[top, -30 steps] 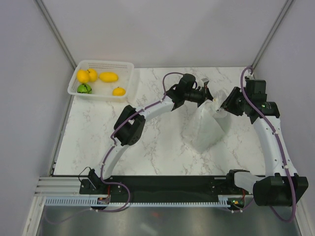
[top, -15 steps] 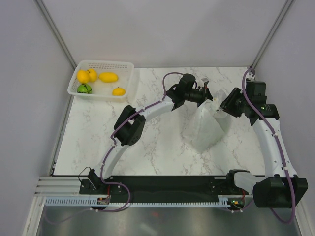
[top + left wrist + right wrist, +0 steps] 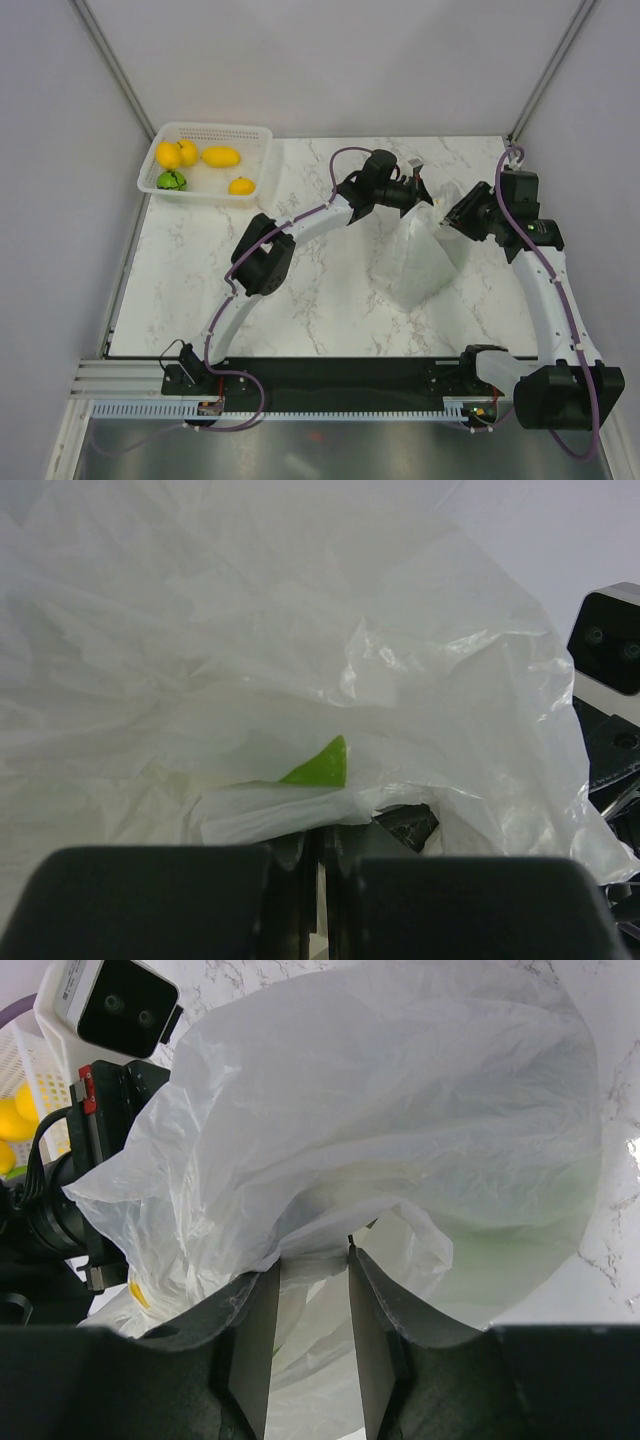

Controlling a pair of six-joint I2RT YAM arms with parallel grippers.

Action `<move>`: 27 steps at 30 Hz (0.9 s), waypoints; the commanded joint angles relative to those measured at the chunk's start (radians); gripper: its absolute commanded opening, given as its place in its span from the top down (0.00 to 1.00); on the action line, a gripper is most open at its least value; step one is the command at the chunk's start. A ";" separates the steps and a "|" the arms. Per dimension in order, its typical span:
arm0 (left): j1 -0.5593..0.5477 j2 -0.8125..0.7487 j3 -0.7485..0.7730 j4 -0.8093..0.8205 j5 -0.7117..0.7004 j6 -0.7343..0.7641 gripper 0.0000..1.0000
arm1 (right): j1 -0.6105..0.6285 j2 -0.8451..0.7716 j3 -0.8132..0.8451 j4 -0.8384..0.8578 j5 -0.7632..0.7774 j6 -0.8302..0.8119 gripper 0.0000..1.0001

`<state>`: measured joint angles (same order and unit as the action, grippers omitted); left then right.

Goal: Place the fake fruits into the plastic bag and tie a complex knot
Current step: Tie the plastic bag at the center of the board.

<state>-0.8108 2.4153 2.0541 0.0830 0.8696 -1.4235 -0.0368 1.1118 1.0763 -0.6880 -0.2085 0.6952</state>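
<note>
The plastic bag (image 3: pixel 424 256) stands on the marble table between my two arms, its top pulled up. My left gripper (image 3: pixel 426 198) is shut on the bag's rim (image 3: pixel 300 805); a green patch (image 3: pixel 323 766) shows through the film just beyond it. My right gripper (image 3: pixel 449 221) is at the opposite side of the bag's mouth. Its fingers (image 3: pixel 375 1310) stand apart, and a fold of the bag (image 3: pixel 400 1110) drapes across the gap at my right gripper (image 3: pixel 313 1260). Four yellow fake fruits (image 3: pixel 221 156) and a green one (image 3: pixel 171 180) lie in the white basket. No knot shows.
The white perforated basket (image 3: pixel 215 128) sits at the table's far left corner. Grey walls close the table on the left, back and right. The left arm's wrist camera (image 3: pixel 120 1005) is close in front of my right gripper.
My right arm has tilted a little to the left and front, its fingers staying nearly in place. The left gripper has kept its hold and place.
</note>
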 commanded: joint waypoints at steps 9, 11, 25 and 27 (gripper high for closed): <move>-0.005 -0.007 0.051 0.017 0.011 0.008 0.98 | 0.002 -0.023 -0.019 0.048 -0.006 0.044 0.93; -0.005 -0.007 0.052 0.017 0.009 0.009 0.98 | 0.002 -0.027 -0.018 0.047 0.000 0.046 1.00; 0.036 -0.062 -0.037 -0.002 0.006 0.058 0.62 | -0.002 -0.023 0.014 -0.005 0.060 0.012 1.00; 0.050 -0.074 -0.063 -0.011 0.005 0.069 0.60 | -0.002 -0.021 0.017 -0.007 0.063 0.010 1.00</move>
<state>-0.7815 2.4119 2.0178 0.0761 0.8639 -1.4044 -0.0410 1.0981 1.0626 -0.6811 -0.1703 0.7177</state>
